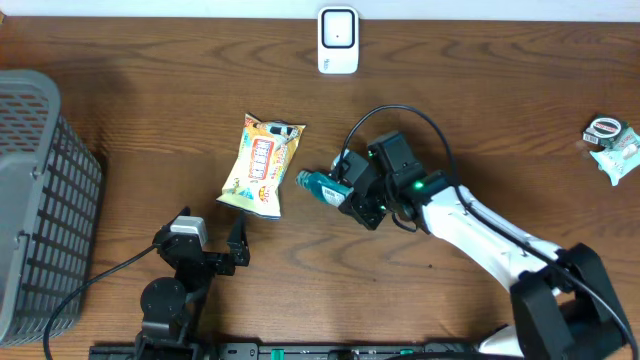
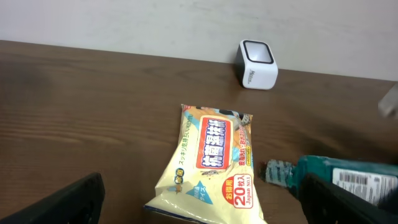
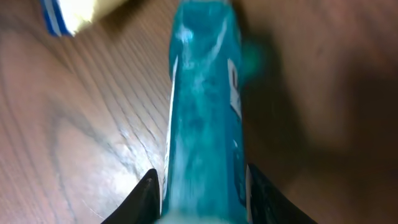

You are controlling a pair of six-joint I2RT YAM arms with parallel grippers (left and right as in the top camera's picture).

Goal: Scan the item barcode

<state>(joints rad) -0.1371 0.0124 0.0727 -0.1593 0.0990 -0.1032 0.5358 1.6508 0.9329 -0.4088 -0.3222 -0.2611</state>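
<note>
From above, the whole brown table (image 1: pixel 120 110) shows: a white scanner (image 1: pixel 338 40) at the top middle, a yellow pack of wipes (image 1: pixel 262 165) in the middle, a grey basket (image 1: pixel 40 200) on the left edge, and some small things (image 1: pixel 612 145) at the far right that are too small to tell. Only this view shows both arms. The right pincer (image 1: pixel 345 192) is closed on a blue-green bottle (image 1: pixel 320 186) just right of the pack, with the bottle's tip pointing left at the pack. The left pincer (image 1: pixel 210 228) sits at the lower left with its jaws wide apart, holding nothing. The left wrist view looks low across the table and shows a white label (image 2: pixel 357 180) on the bottle at the lower right. The right wrist view is very close and blurry. There the bottle fills the middle, and the two dark fingers (image 3: pixel 142 199) press on its sides at the bottom.
</note>
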